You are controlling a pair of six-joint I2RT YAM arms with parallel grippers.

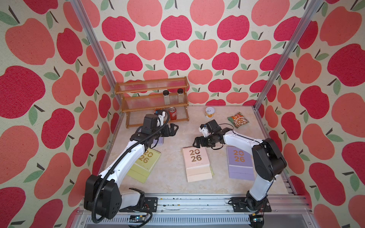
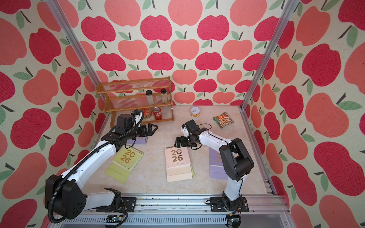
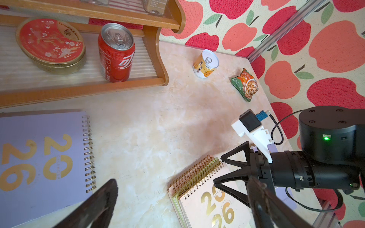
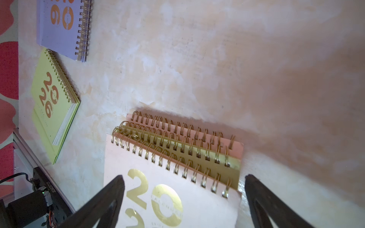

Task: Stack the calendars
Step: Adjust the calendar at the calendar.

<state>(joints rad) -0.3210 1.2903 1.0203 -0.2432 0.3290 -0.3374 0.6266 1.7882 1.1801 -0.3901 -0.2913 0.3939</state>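
As things lie now: three calendars are piled mid-surface and three lie loose, each flat.
Pile (image 1: 197, 163): pink on top, yellow-green under it, pink at the bottom; the spiral edges are staggered, not flush.
Yellow-green calendar (image 1: 147, 160): left of the pile and well apart from it.
Far lilac calendar (image 1: 159, 141): farther back, partly hidden under the left arm.
Near lilac calendar (image 1: 239, 163): right of the pile, beside the right arm.
Right pincer (image 1: 197, 143): open and empty, hovering over the pile's spiral edge.
Left pincer (image 1: 174, 129): open and empty, above the surface (image 1: 173, 177) in front of the wooden rack (image 1: 154, 98).
Step in hand: probably fetching the next loose calendar; the task looks about half done.
Doing it well: grip by the raised spiral edge, where a jaw can get under. Lift clear before crossing. Lower it level, spirals on the pile's side. Release only once it rests, without nudging the pile.
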